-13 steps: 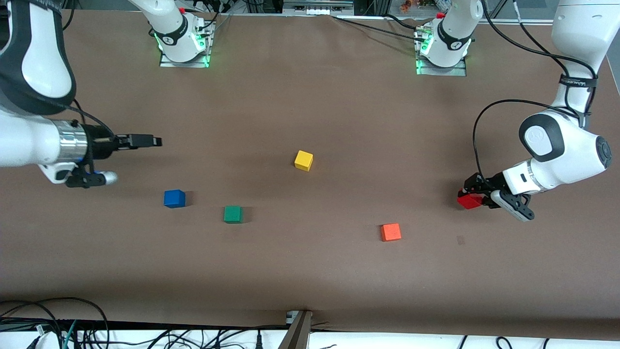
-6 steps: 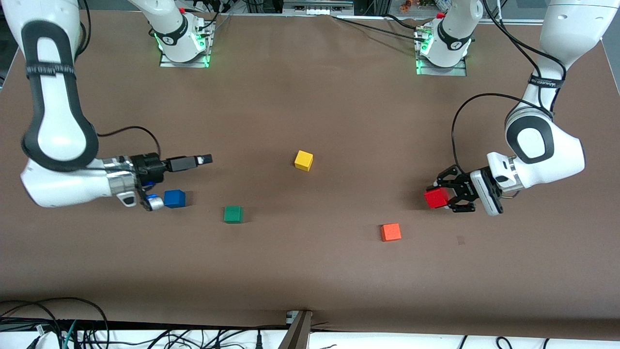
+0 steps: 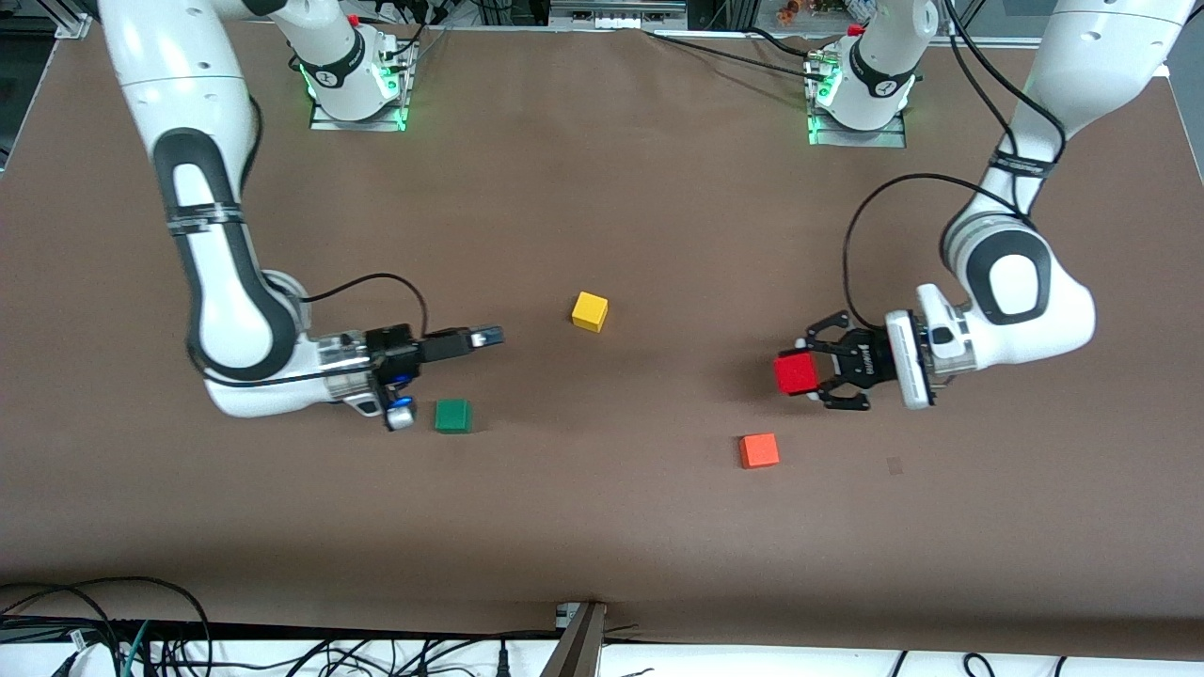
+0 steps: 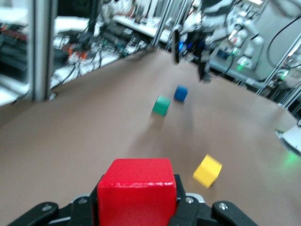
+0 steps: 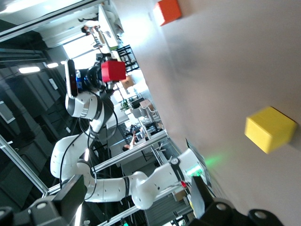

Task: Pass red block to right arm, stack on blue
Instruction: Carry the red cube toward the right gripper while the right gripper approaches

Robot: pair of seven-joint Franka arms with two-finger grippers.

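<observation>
My left gripper is shut on the red block and holds it sideways above the table, over a spot near the orange-red cube. The block fills the bottom of the left wrist view, between the black claw fingers. My right gripper is open and empty, level over the table between the green and yellow cubes, pointing toward the red block. The blue cube lies beside the green cube. In the front view the right arm's wrist hides it.
A green cube lies by the right arm's wrist. A yellow cube sits mid-table. An orange-red cube lies nearer the front camera than the red block. The brown table has bare room between the grippers.
Both arms swung in toward the table's middle. The left gripper carried the red block toward the right arm. The right arm dropped lower and now covers the blue cube in the front view.
</observation>
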